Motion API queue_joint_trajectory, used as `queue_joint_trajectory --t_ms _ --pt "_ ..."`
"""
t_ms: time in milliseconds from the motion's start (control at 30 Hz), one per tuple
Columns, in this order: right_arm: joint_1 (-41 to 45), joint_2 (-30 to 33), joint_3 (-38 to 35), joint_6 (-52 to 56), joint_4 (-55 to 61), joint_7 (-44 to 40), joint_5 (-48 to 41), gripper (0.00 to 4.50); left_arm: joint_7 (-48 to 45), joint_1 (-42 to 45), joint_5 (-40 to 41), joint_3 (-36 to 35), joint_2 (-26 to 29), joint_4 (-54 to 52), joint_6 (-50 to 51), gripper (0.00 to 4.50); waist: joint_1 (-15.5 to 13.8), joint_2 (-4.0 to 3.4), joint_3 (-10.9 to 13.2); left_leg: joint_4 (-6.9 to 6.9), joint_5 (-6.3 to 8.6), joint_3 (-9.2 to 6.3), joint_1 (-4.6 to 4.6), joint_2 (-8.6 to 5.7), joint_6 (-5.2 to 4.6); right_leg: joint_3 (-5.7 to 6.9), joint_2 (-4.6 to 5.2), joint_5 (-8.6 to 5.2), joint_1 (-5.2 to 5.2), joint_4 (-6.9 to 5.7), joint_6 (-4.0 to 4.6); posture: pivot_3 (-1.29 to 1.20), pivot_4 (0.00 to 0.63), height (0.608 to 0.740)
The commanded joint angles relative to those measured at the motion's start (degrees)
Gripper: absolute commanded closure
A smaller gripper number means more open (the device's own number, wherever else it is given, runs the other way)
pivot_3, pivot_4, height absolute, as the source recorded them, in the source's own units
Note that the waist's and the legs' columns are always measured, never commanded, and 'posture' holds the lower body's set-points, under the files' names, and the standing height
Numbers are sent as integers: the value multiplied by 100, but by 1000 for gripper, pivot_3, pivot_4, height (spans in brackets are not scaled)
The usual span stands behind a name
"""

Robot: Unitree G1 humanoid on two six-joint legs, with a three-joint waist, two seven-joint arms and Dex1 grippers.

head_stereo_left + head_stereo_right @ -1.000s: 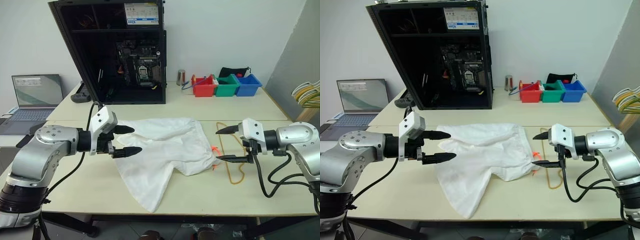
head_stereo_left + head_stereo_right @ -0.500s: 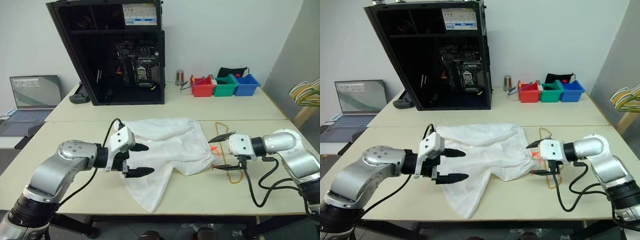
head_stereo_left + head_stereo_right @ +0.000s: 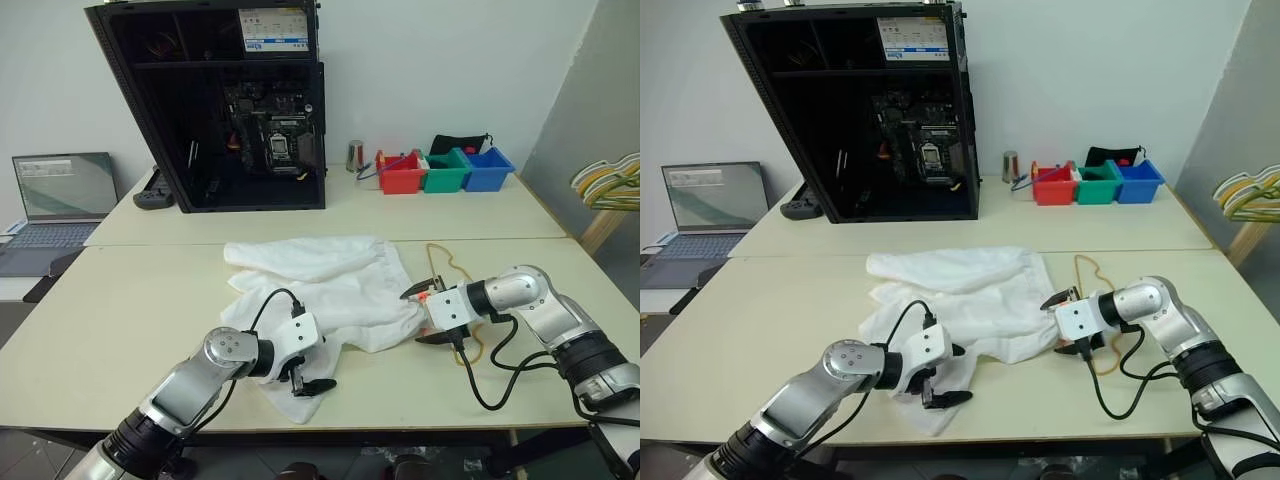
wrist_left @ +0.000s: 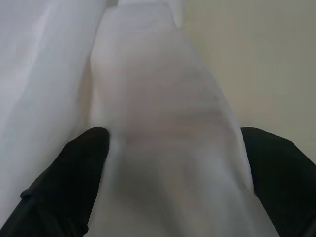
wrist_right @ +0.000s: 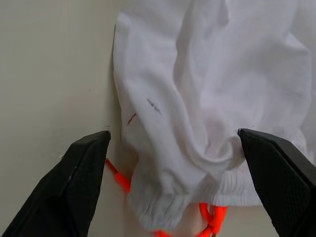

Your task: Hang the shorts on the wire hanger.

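The white shorts lie spread on the table, waistband toward the right, with the orange drawstring tie at that end. The thin tan wire hanger lies flat just right of the waistband, partly hidden by my right arm. My left gripper is low over the near leg of the shorts; its open fingers straddle a fold of white fabric. My right gripper is open at the waistband corner, one finger on each side of the gathered edge.
An open black computer case stands at the back of the table. A laptop sits on a side desk at the left. Red, green and blue bins sit at the back right. A bunch of coloured hangers hangs off the right.
Both arms have come down toward the table. The left gripper moved right and down onto the near leg of the shorts. The right gripper moved left to the waistband by the tie.
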State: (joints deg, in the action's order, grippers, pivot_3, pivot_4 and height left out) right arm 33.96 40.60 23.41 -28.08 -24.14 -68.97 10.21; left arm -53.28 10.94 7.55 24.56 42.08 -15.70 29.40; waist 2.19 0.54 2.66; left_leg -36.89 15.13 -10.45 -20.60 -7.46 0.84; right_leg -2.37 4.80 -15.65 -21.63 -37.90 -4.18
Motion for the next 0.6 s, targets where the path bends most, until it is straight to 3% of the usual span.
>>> queue_joint_trajectory --t_ms 33,300,500,600 --pt "238 -94 -20 -300 -204 151 95 966 -211 -98 -31 -127 238 -86 -35 838 24 -2 -1 2 0 -1 1 4 1 -1 -7 1 -3 -2 4 -71 0 740" --pt "161 -171 -49 -295 -103 34 -82 2871 -221 125 -151 -233 198 324 -295 2487 45 -2 -1 1 1 -7 6 17 1 -8 -48 6 0 -5 11 -71 0 740" --pt "-318 117 -111 -95 555 -269 -395 4334 -476 -40 -47 -511 593 217 -543 3764 55 -3 -1 1 3 -11 4 21 4 -10 -51 6 -6 -6 13 -68 0 740" --pt "-653 349 -192 186 1089 -367 -582 4500 -808 -333 115 -736 991 -53 -739 4479 61 -3 -1 2 7 -9 3 24 10 -17 -50 6 -11 -7 13 -61 0 740"
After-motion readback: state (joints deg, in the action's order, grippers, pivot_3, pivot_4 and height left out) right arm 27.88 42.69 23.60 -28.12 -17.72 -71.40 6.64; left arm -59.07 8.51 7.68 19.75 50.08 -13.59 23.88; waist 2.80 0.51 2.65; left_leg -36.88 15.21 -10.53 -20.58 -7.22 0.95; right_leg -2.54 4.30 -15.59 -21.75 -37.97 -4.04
